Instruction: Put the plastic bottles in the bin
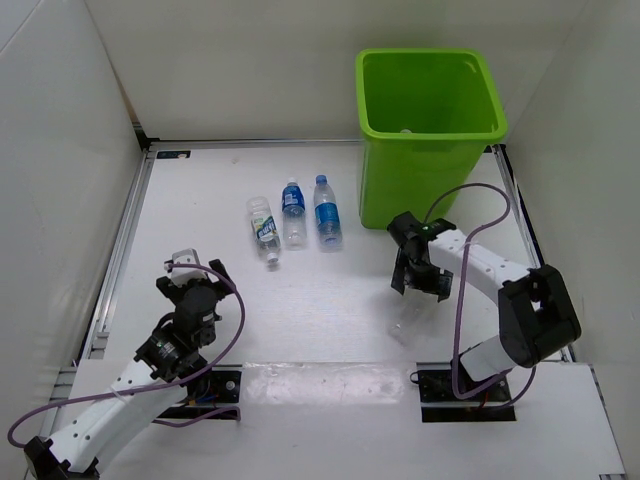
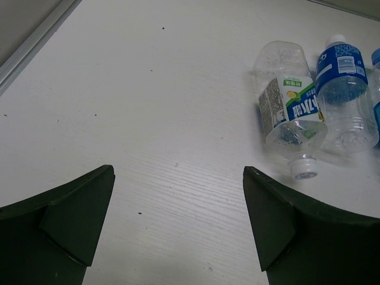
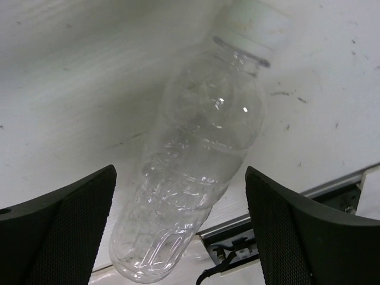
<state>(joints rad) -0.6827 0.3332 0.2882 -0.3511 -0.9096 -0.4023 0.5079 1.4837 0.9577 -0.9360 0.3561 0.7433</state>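
Here, your right gripper (image 3: 179, 178) hangs spread above the lying unlabelled bottle (image 3: 202, 136); close off-centre and its slick round wall will likely squirt sideways.

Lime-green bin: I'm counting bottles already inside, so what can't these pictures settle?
Lime-green plastic bin: top view, near wall hides part of its floor; pale speck inside too small to name.
Clear unlabelled plastic bottle: right wrist view, cap partly cut off by top edge.
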